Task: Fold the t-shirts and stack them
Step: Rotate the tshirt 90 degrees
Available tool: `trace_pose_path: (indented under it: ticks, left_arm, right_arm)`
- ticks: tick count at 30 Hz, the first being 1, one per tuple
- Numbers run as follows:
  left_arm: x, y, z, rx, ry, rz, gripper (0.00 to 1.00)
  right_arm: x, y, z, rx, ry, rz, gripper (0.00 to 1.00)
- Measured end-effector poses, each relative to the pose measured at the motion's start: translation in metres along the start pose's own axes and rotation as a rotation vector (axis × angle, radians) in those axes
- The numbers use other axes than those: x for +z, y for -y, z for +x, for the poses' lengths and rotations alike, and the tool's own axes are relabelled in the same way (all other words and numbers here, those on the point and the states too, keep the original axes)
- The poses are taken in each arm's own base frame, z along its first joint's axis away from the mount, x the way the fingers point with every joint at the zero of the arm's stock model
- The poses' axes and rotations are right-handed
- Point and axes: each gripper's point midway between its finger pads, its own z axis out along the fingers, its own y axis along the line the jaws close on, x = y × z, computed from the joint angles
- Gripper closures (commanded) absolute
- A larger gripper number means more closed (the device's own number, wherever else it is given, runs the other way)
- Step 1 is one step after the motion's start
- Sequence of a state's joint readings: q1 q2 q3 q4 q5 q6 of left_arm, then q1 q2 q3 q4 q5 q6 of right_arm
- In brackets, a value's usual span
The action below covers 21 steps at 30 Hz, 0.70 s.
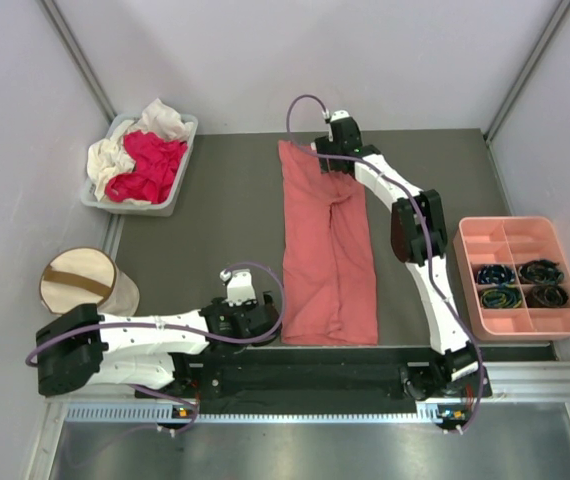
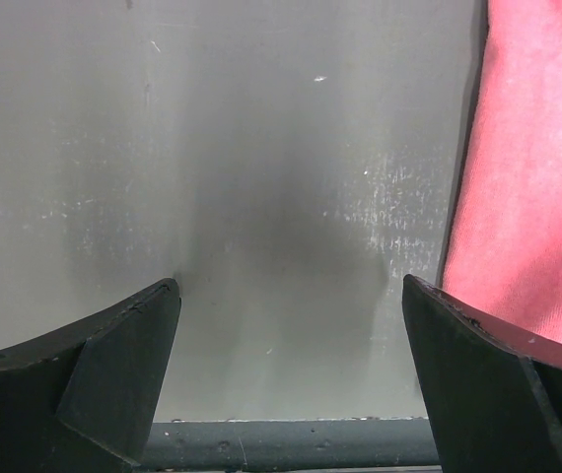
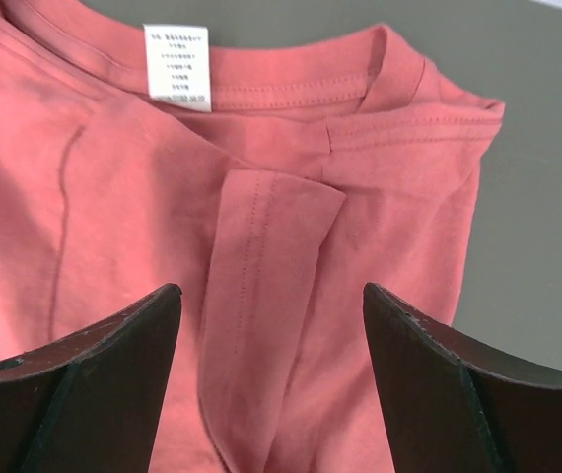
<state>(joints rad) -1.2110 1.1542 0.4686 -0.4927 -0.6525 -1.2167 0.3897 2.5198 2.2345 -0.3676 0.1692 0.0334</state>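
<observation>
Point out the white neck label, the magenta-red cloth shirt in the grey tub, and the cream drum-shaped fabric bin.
white neck label (image 3: 175,64): right wrist view, label's centre.
magenta-red cloth shirt (image 1: 150,165): top external view, middle of the bundle.
cream drum-shaped fabric bin (image 1: 77,262): top external view, its top face.

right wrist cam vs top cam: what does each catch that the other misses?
Right wrist only: the white neck label, collar stitching and a sleeve folded inward. Top only: the grey bin holding a magenta shirt and a cream shirt, the drum-shaped fabric bin, the pink tray, and the salmon shirt's full folded length. Both: the salmon shirt with the right gripper open over its collar end.
</observation>
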Motion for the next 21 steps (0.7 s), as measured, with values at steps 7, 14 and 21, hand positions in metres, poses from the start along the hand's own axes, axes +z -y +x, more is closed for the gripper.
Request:
trace_pose_path:
  ticks: [7,14,21]
  left_arm:
    - [0.000,0.000,0.000,-0.006,0.003,-0.002,0.01]
    - [0.000,0.000,0.000,-0.011,0.004,-0.004,0.01]
    - [0.000,-0.001,-0.001,-0.014,0.006,-0.005,0.01]
  right_arm:
    - [0.006,0.005,0.015,-0.046,-0.037,0.021,0.25]
    - [0.006,0.012,0.017,-0.061,-0.043,0.061,0.24]
    - [0.004,0.032,0.016,-0.064,-0.042,0.176,0.24]
